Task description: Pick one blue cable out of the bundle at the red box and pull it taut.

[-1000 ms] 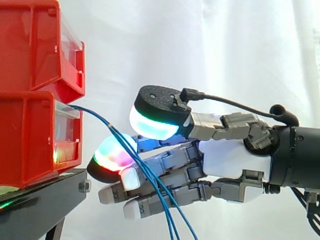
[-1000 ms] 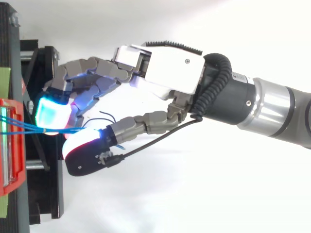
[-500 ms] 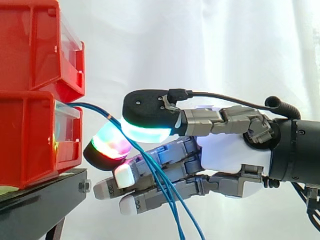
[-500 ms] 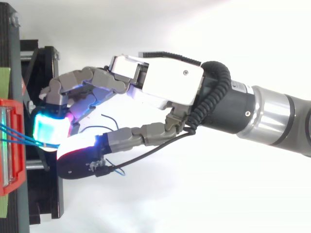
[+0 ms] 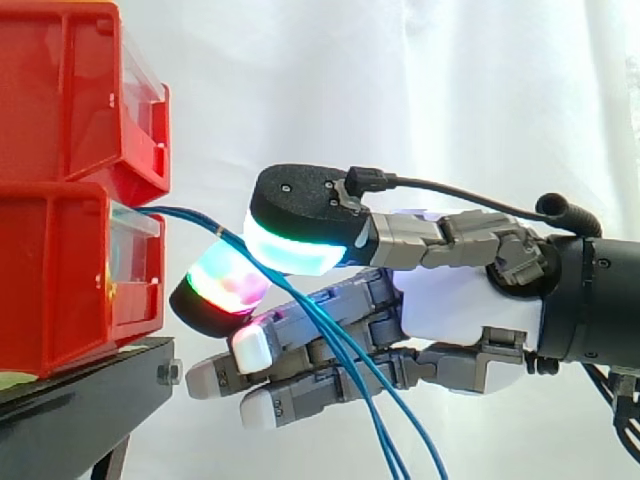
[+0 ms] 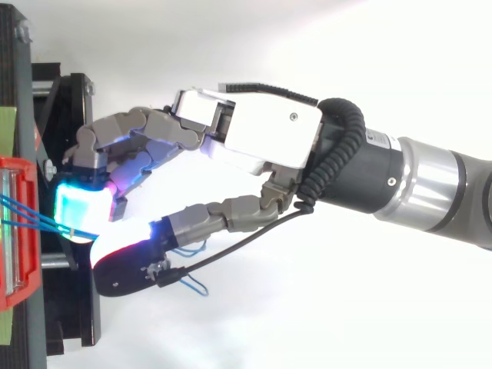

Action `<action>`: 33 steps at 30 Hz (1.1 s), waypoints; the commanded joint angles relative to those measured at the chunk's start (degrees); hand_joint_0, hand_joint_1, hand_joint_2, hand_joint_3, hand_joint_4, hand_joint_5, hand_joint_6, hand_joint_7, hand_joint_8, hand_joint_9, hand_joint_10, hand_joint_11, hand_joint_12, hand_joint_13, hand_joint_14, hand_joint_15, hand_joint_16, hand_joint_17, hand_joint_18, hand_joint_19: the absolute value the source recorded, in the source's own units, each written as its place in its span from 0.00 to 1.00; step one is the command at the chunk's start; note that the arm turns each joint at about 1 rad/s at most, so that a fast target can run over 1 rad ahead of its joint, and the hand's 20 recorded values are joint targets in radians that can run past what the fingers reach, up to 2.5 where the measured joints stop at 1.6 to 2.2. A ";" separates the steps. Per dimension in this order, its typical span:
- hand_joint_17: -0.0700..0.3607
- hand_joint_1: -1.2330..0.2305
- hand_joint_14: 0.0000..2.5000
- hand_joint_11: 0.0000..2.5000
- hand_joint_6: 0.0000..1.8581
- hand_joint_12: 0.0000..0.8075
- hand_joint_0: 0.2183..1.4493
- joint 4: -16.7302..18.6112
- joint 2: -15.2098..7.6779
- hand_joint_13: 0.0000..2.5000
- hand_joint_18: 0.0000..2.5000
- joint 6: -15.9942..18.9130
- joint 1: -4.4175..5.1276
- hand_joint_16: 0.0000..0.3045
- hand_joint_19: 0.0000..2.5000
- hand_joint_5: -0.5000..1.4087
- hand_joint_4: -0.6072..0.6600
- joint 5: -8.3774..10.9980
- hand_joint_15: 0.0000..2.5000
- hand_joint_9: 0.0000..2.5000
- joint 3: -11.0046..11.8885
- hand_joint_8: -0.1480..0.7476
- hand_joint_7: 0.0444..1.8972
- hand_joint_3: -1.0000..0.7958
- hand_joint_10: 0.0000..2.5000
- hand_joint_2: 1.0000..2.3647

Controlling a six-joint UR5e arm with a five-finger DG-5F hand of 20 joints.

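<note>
A bundle of thin blue cables (image 5: pixel 190 218) comes out of the lower red bin (image 5: pixel 60 280) and runs right. It curves down gently where it passes between the hand's thumb pad (image 5: pixel 295 245) and a fingertip (image 5: pixel 218 290). The strands then hang down in front of the fingers to the bottom edge. The hand (image 5: pixel 465 300) reaches in from the right, fingers curled, with thumb and fingertip pinched on the strands just right of the bin. From above, the cables (image 6: pixel 34 219) leave the bin (image 6: pixel 14 238) and end between the cyan fingertip (image 6: pixel 77 206) and the thumb (image 6: pixel 127 257).
A second red bin (image 5: pixel 70 90) sits stacked on the lower one, both on a black stand (image 5: pixel 90 390). A loose blue loop of cable (image 6: pixel 194 283) lies below the thumb in the top view. White curtain lies behind.
The hand advanced toward the bin a second ago and has since held its place. The thumb has lifted slightly. The hanging strands have swung right, and a blue loop now shows under the thumb.
</note>
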 commanded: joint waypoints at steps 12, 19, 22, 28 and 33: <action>0.46 0.27 0.00 0.30 0.46 0.52 0.31 -0.18 0.01 0.22 0.26 0.95 0.13 0.19 0.15 0.20 0.63 0.09 0.10 0.36 0.02 0.60 0.69 0.48 0.01 0.02; 0.46 0.26 0.00 0.30 0.47 0.52 0.32 -0.27 0.01 0.22 0.27 1.74 0.22 0.19 0.15 0.19 0.59 0.09 0.10 0.35 0.02 0.60 0.71 0.52 0.01 0.02; 0.46 0.26 0.00 0.30 0.48 0.52 0.32 -0.88 0.01 0.22 0.27 2.70 0.40 0.19 0.15 0.19 0.58 0.09 0.11 0.35 0.02 0.59 0.69 0.53 0.01 0.02; 0.47 0.28 0.00 0.29 0.48 0.52 0.31 -4.22 0.28 0.22 0.27 5.52 0.75 0.19 0.15 0.19 0.56 0.09 0.11 0.35 0.02 0.59 0.68 0.54 0.01 0.02; 0.47 0.28 0.00 0.29 0.47 0.52 0.31 -10.02 1.77 0.22 0.27 6.57 0.93 0.19 0.15 0.19 0.56 -0.17 0.11 0.35 -0.07 0.60 0.70 0.54 0.01 0.02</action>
